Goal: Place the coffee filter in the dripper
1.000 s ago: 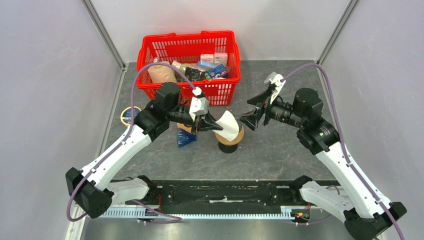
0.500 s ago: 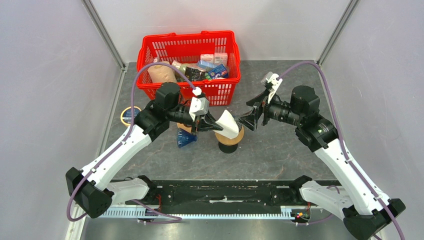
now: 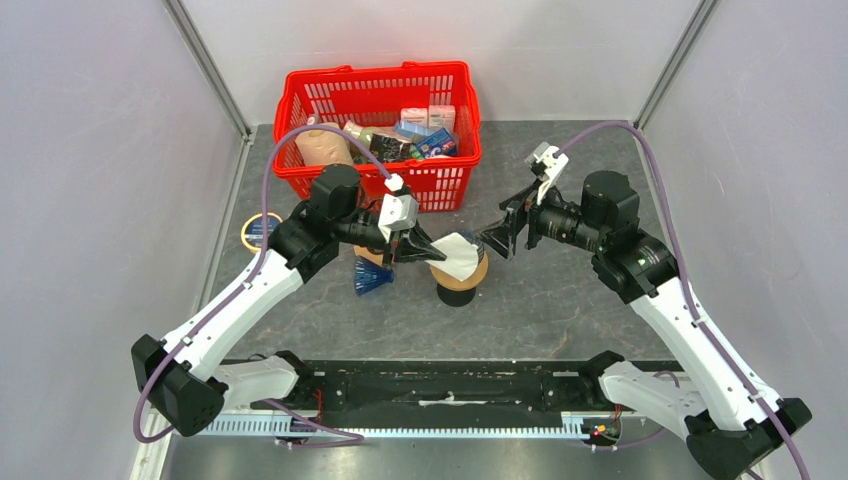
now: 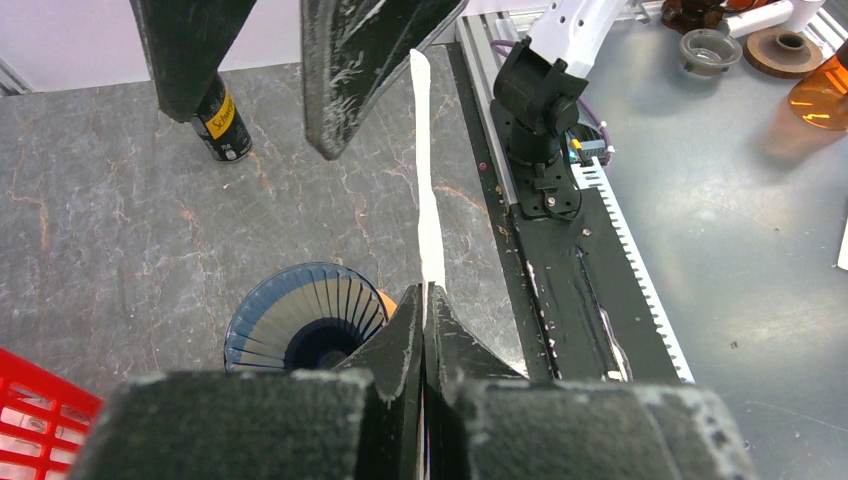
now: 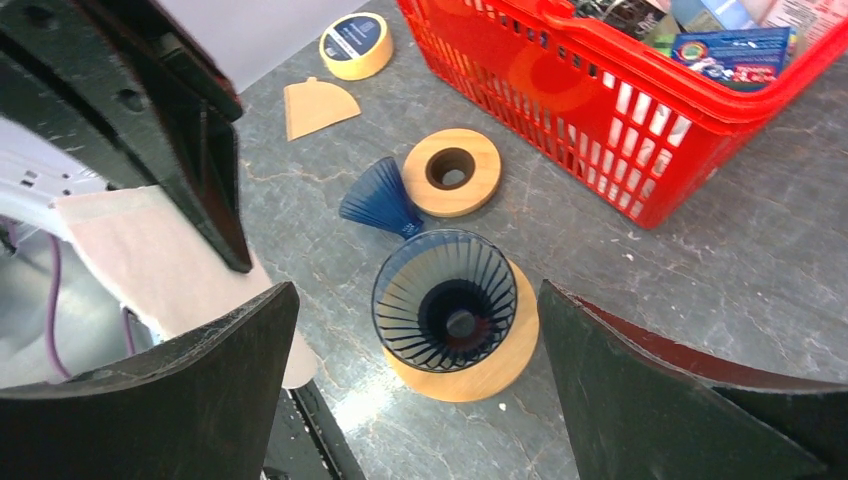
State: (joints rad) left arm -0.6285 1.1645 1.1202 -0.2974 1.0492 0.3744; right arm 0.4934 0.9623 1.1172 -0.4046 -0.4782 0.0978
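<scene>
Over the middle of the tabletop [image 3: 560,300], the coffee filter [image 3: 458,255] is held folded flat and tilted, just above the dripper [image 5: 445,300]. It overlaps the cone mouth but is not seated in it. The paper is clamped at its left edge by the closed jaws of the left gripper [image 3: 425,248]. Just beside the free edge, toward the right edge of the tabletop, the right gripper [image 3: 498,243] is poised with its jaws wide apart and nothing in them. The step in hand is judged to be the bringing of the right gripper to the filter's free edge. To go into the cone, the flat paper would probably have to be spread open, perhaps with the right jaws' help, and set down point first. A blue ribbed cone [image 3: 372,278] and a wooden ring [image 5: 452,170] lie nearby toward the left edge, and a red basket [image 3: 300,170] stands at the far edge.
</scene>
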